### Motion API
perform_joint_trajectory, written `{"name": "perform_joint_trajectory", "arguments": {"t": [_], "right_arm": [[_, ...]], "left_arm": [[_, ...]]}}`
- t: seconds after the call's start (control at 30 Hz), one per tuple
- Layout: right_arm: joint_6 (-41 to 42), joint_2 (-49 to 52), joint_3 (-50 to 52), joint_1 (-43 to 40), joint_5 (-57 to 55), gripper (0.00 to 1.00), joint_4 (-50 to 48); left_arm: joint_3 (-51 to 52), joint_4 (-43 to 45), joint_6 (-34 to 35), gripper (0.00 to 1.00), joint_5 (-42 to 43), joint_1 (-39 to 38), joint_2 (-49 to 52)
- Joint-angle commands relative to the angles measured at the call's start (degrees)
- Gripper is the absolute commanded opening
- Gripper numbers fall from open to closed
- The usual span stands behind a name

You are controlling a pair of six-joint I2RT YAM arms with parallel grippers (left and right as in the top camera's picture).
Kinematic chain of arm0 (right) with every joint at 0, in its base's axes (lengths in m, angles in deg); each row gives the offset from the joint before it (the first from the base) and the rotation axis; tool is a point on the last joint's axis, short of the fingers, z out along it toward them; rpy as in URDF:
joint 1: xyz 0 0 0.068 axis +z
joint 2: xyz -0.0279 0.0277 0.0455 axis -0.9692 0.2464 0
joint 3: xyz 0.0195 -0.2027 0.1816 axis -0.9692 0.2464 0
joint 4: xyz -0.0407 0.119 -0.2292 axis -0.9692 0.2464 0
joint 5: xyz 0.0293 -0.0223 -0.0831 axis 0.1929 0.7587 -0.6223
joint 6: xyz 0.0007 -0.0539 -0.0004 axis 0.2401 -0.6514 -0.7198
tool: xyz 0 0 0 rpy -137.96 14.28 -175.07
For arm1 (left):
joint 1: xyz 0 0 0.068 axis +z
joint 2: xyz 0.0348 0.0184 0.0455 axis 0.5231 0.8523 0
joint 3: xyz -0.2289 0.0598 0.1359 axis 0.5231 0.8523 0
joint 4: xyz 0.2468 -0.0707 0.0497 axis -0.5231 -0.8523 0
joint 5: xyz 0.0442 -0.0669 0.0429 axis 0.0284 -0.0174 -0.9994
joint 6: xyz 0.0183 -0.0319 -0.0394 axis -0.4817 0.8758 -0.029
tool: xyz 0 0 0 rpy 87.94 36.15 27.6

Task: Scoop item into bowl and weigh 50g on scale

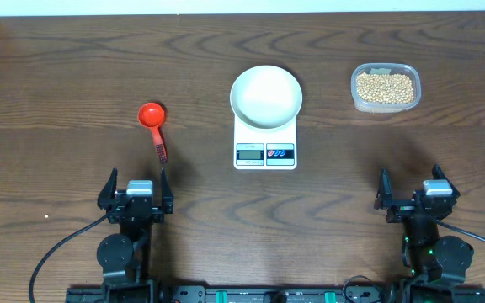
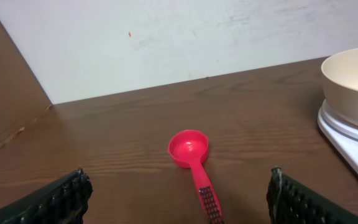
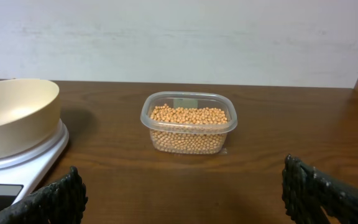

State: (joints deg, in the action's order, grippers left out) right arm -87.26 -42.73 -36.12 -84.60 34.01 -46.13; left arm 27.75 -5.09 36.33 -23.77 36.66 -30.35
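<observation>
The white bowl (image 1: 266, 96) sits empty on the white scale (image 1: 265, 152) at the table's middle; both show in the left wrist view, bowl (image 2: 353, 87) and scale (image 2: 347, 140), and in the right wrist view, bowl (image 3: 14, 115) and scale (image 3: 23, 163). The tan beans (image 1: 384, 86) fill a clear tub at the back right, also in the right wrist view (image 3: 188, 129). A red scoop (image 1: 153, 123) lies left of the scale, also in the left wrist view (image 2: 193, 163). My left gripper (image 1: 136, 200) is open and empty, near the front edge. My right gripper (image 1: 419, 200) is open and empty.
The clear plastic tub (image 1: 354, 94) holds the beans. A pale wall runs behind the table's far edge. A brown board stands at the far left (image 2: 5, 99).
</observation>
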Motion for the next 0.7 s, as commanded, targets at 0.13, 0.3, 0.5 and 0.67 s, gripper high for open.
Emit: {"name": "perform_joint_trajectory", "arguments": {"t": [0.13, 0.3, 0.5, 0.67], "right_arm": [[-0.31, -0.09, 0.17, 0.72, 0.04, 0.99, 0.15], [-0.31, -0.09, 0.17, 0.72, 0.02, 0.99, 0.15], [-0.31, -0.09, 0.17, 0.72, 0.02, 0.99, 0.15], [-0.31, -0.09, 0.17, 0.72, 0.02, 0.99, 0.15]], "left_arm": [[0.59, 1.75, -0.31, 0.92, 1.18, -0.17, -0.28], [0.48, 3.52, 0.5, 0.92, 1.16, -0.17, -0.28], [-2.56, 3.69, 5.95, 0.93, 1.2, -0.17, 4.76], [-8.68, 3.91, 5.95, 0.93, 1.18, -0.17, 15.21]]}}
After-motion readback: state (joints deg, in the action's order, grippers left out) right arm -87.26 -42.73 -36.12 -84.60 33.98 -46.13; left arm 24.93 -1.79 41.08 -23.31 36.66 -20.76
